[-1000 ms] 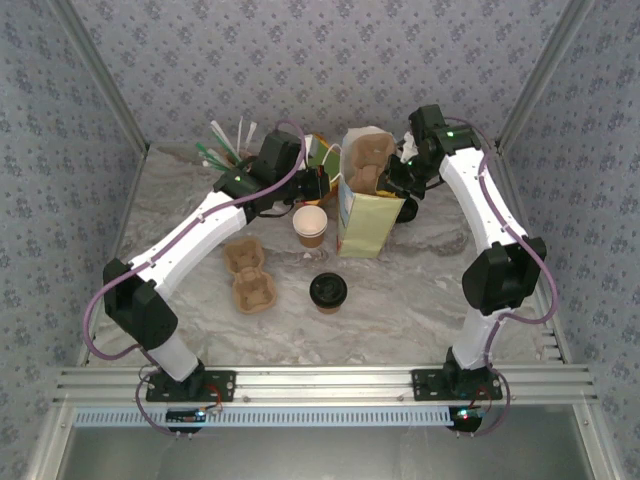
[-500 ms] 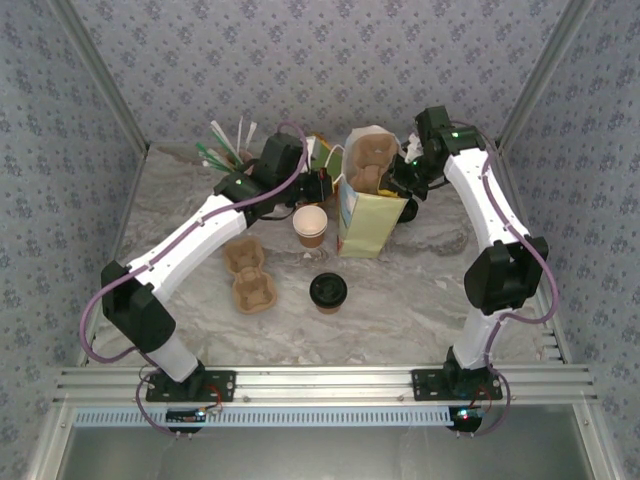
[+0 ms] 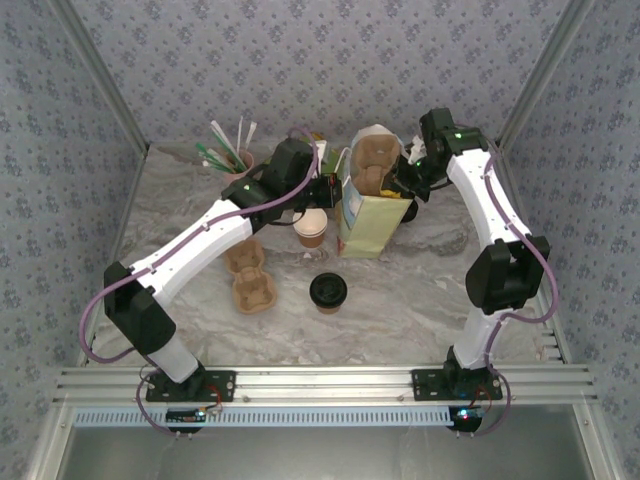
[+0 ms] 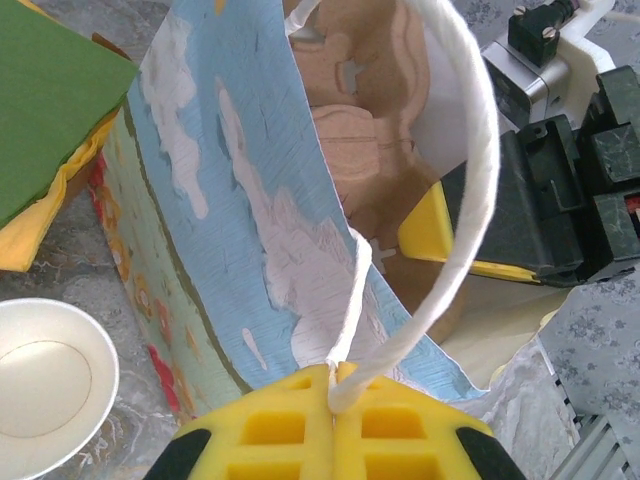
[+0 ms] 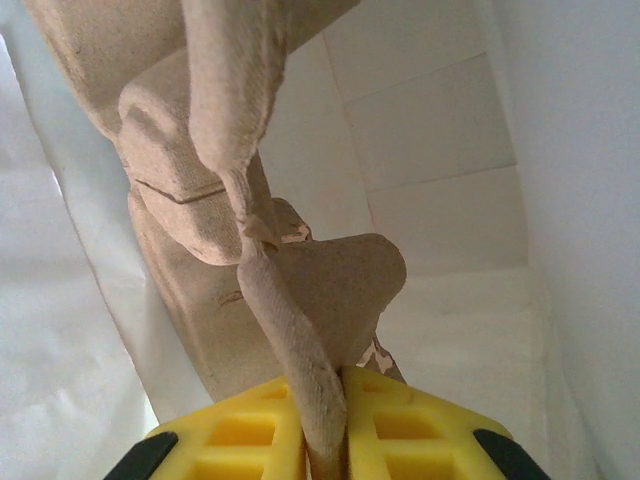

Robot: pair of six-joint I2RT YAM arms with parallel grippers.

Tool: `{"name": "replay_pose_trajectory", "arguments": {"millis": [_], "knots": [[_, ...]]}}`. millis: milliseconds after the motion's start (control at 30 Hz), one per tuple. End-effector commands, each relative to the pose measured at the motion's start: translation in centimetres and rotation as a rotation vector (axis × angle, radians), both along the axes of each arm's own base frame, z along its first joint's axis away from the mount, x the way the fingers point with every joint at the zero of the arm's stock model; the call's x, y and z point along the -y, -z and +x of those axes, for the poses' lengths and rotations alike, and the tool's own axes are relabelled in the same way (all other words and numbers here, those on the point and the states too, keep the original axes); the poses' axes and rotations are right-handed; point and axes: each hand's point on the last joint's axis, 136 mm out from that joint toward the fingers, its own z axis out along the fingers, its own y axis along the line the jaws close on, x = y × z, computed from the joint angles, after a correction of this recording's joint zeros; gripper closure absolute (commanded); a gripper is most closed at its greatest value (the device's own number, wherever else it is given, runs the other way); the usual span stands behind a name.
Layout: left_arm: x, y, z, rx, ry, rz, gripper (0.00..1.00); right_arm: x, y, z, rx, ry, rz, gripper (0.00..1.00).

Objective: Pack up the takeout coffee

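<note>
Small brown paper cup with round black plastic lid stands upright on grey marble counter, untouched. It is well apart from both hands, on their near side toward the arm bases.

Left hand is pinched together on white rope handle of printed paper bag, the bag just ahead of it. Right hand reaches into the bag top from the opposite side, clamped on an edge of brown moulded cardboard cup carrier inside the bag.

Lidless brown cup with white inside is just beside left hand, next to the bag. Second cardboard carrier lies flat on counter by the left forearm.
</note>
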Motion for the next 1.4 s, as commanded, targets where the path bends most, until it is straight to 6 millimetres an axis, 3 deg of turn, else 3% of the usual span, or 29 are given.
{"name": "replay_pose_trajectory", "arguments": {"millis": [0,333,500,733,933,1367], "knots": [[-0.1,-2.1,-0.5,0.039,0.002,-0.011,1.00,0.4,-0.2,-0.5,-0.018,0.024,0.022,0.86],[-1.8,-1.1,-0.1,0.041,-0.082,0.043,1.00,0.8,-0.5,-0.5,-0.009,0.045,0.051,0.85],[-1.0,-1.0,-0.3,0.025,-0.057,0.016,1.00,-0.5,-1.5,-0.8,0.035,-0.020,-0.013,0.86],[-0.6,-1.0,-0.3,0.023,-0.042,0.017,1.00,-0.7,-0.4,-1.7,-0.004,-0.103,-0.130,0.86],[-0.9,-1.1,-0.4,0.025,-0.044,0.019,1.00,-0.6,0.6,-1.5,-0.033,-0.098,-0.080,0.86],[-1.7,-0.7,-0.6,0.026,-0.067,0.027,1.00,-0.2,0.4,-0.6,-0.027,-0.029,0.041,0.84]]}}
